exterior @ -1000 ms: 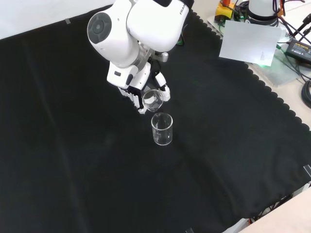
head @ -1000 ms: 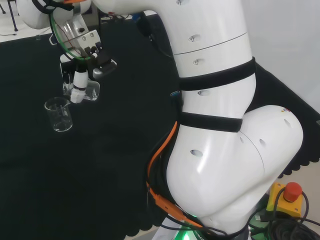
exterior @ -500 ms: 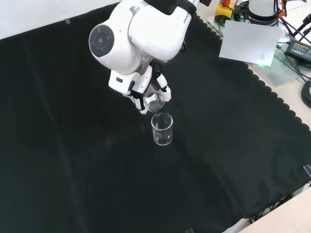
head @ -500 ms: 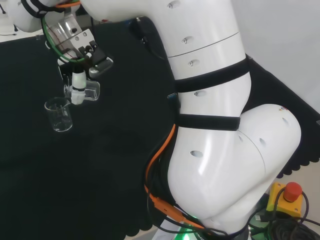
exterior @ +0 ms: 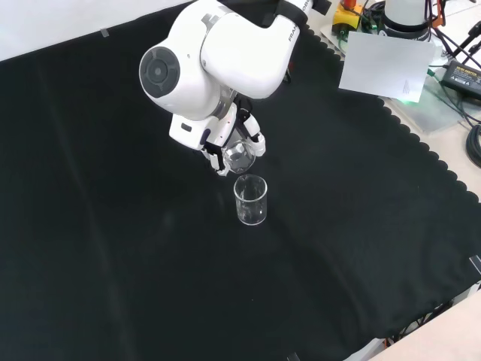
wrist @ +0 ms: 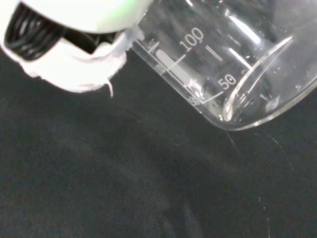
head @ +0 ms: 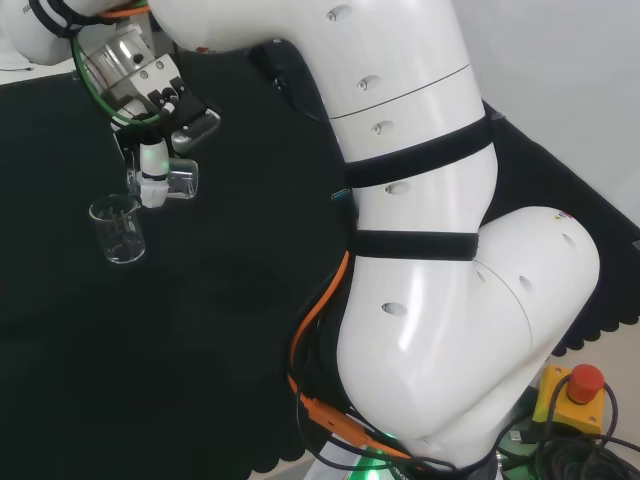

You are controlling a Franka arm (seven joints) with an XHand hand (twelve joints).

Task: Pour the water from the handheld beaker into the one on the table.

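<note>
My hand (head: 153, 165) is shut on a small clear beaker (head: 176, 180), which lies tipped almost on its side, its mouth toward the left in the head view. A second clear beaker (head: 118, 230) stands upright on the black cloth just below and left of it. In the front view the held beaker (exterior: 239, 156) hangs directly above the rim of the standing beaker (exterior: 250, 200), under the hand (exterior: 225, 149). The wrist view has the held beaker (wrist: 233, 64) close up, tilted, with printed marks on its wall; I cannot tell whether water is in it.
The arm's big white links (head: 420, 230) take up the right of the head view. A red stop button (head: 584, 384) and cables sit off the cloth's edge. In the front view a white sheet (exterior: 387, 64) and cables lie at the top right.
The wrist has rolled further, tipping the held beaker from a slant to nearly horizontal. The hand shifted slightly up and left in the head view. The standing beaker stayed put.
</note>
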